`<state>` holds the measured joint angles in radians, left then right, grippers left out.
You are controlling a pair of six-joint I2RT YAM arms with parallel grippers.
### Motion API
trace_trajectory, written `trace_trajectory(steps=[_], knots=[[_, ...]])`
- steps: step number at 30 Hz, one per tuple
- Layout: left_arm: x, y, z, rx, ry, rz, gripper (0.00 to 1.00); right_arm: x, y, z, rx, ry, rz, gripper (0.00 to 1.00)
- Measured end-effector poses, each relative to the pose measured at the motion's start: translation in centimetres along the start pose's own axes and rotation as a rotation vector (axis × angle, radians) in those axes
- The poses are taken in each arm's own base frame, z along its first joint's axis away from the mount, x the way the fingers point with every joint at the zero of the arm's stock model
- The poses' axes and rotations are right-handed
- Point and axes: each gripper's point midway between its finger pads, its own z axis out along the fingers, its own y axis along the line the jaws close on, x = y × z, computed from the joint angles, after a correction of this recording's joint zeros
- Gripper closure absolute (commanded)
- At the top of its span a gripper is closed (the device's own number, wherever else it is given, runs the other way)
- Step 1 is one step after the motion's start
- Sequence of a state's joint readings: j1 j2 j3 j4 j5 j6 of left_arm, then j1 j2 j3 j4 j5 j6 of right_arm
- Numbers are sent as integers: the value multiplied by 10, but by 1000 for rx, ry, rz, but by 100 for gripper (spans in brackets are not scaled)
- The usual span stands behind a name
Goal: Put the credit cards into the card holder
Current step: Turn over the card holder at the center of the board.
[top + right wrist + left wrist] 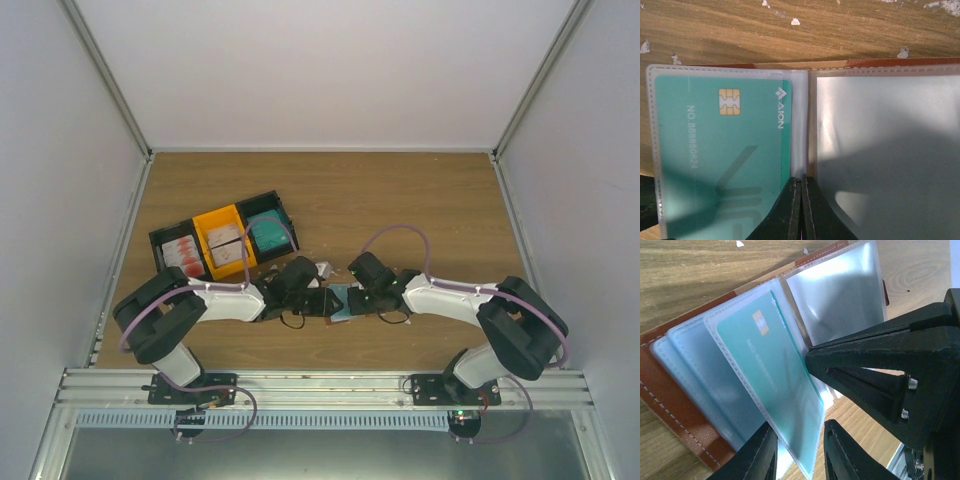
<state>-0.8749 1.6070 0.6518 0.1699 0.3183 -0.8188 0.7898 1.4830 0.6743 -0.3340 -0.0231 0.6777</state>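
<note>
One teal card (722,150) marked "AION", sleeved in holder (880,63); right end effector (801,210) pressed together, left (797,452) closing on sleeve.

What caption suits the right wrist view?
Shut right gripper at the open card holder's centre fold, a teal credit card sleeved on one side.

Card holder open under me
My fingers (801,210) pinched together at the card holder's (880,150) centre fold, teal card (722,150) sleeved left, desk (790,30) beyond.

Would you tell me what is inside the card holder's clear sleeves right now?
The card holder lies open. Its left sleeve holds a teal card with a gold chip; the right sleeve looks empty. The sleeves stacked beneath are covered.
</note>
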Motion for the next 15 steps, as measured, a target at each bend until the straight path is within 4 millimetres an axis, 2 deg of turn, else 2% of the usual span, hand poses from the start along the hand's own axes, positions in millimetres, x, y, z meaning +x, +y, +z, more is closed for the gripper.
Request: trace_trajectory(steps=[4, 9, 12, 15], knots=[[0, -1, 2, 6, 5, 4, 73, 0, 0, 0, -1, 0, 1, 97], [-3, -3, 7, 8, 12, 5, 81, 0, 0, 0, -6, -6, 2, 94], [-5, -3, 9, 1, 10, -4, 91, 0, 0, -2, -13, -16, 7, 88], [-10, -3, 9, -19, 3, -5, 100, -1, -1, -8, -17, -32, 21, 76]])
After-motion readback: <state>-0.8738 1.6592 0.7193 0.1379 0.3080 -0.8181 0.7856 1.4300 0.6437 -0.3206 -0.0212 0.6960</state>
